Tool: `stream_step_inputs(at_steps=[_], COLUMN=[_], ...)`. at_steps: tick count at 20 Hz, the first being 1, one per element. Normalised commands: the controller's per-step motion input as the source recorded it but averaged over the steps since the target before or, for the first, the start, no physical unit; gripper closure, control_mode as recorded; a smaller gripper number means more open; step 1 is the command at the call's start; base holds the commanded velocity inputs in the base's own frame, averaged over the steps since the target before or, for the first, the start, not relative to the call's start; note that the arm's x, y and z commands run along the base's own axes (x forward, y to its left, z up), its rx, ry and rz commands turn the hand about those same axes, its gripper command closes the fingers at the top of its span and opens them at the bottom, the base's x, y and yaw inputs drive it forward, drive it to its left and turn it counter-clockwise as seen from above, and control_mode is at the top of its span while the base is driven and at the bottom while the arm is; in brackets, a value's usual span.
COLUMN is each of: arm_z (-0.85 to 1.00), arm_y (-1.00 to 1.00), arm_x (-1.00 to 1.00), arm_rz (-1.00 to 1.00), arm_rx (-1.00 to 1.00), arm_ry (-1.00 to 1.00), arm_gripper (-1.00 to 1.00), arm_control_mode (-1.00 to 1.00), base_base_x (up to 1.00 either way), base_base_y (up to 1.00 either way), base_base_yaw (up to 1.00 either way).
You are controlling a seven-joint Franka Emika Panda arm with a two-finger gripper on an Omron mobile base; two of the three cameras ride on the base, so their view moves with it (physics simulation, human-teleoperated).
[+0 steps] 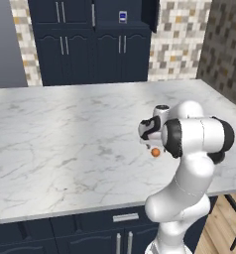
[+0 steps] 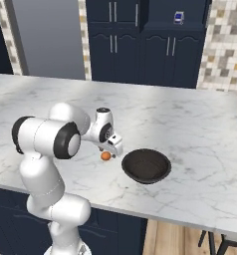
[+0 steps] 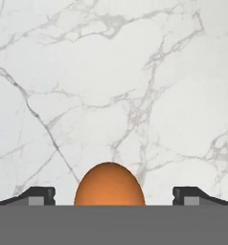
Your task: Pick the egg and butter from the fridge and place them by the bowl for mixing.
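White marble surface [image 2: 190,119] fronts dark navy cabinets [image 2: 140,45] and a mosaic tile wall. Landmark: the dark bowl [image 2: 146,165], standing near the front edge of the surface. The egg [image 2: 106,156] lies on the marble just beside the bowl, on its arm side, apart from the rim. The hand [image 2: 112,151] hangs directly over the egg, pointing down. In the hand view the fingertips [image 3: 39,195] stand wide, well clear of the egg [image 3: 109,184] on both sides; nothing is gripped. Judgement: the egg is delivered beside the bowl and released. The egg sits centred between the fingers, so a straight lift should clear it. Butter is not yet at the bowl.
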Motion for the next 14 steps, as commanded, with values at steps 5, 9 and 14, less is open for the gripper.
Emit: stream_step_inputs(at_steps=[5, 9, 14], arm_z=[0.36, 0.33, 0.40], arm_y=[0.05, 0.07, 0.16], arm_x=[-0.40, -0.59, -0.56], arm_rz=[-0.02, 0.04, 0.11], arm_rx=[0.00, 0.00, 0.00], arm_ry=[0.01, 0.00, 0.03], arm_gripper=[-1.00, -1.00, -1.00], arm_control_mode=[-1.00, -1.00, -1.00], base_base_x=[0.00, 0.00, 0.00], base_base_y=[0.00, 0.00, 0.00], base_base_yaw=[0.00, 0.00, 0.00])
